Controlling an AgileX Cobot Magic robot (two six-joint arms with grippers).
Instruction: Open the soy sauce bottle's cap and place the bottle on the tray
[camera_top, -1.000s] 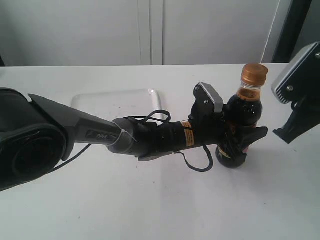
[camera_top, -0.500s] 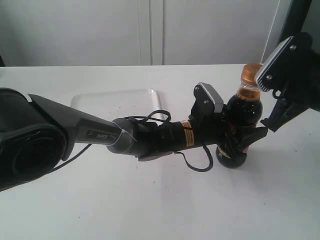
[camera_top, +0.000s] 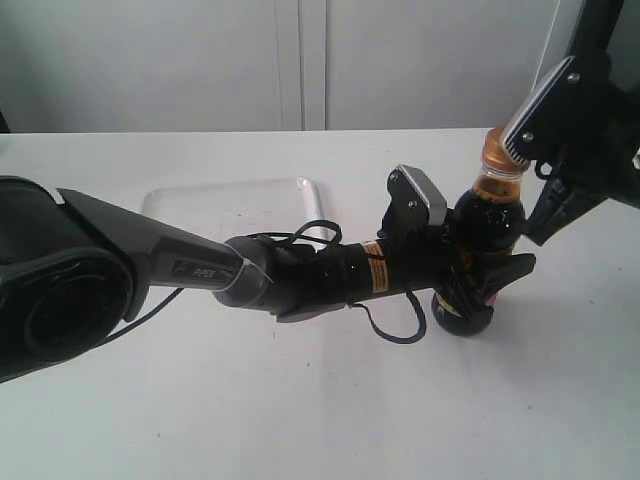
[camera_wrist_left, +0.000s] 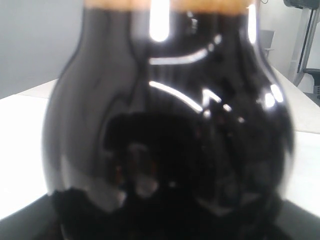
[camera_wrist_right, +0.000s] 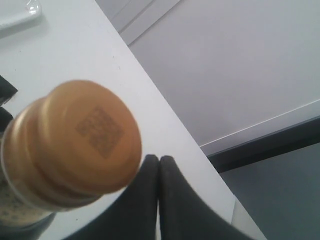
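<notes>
The soy sauce bottle (camera_top: 492, 215) stands upright on the white table right of centre, and its dark body fills the left wrist view (camera_wrist_left: 165, 125). My left gripper (camera_top: 486, 280) reaches across from the left and is shut on the bottle's lower body. The copper-orange cap (camera_top: 493, 152) is closed; the right wrist view shows its top from close by (camera_wrist_right: 75, 135). My right gripper (camera_wrist_right: 159, 160) is shut, fingers pressed together just beside the cap's edge. In the exterior view it hangs at the bottle's upper right (camera_top: 542, 232), its wrist hiding part of the cap. The white tray (camera_top: 232, 205) lies behind the left arm.
The left arm (camera_top: 300, 275) with its looped cable stretches across the table's middle, in front of the tray. The table's far edge meets a pale wall (camera_top: 300, 60). Bare tabletop (camera_top: 320, 400) spreads in front of the arm.
The right gripper has swung in from the far right toward the bottle's top and now partly covers the cap. The left gripper and the bottle have stayed still.
</notes>
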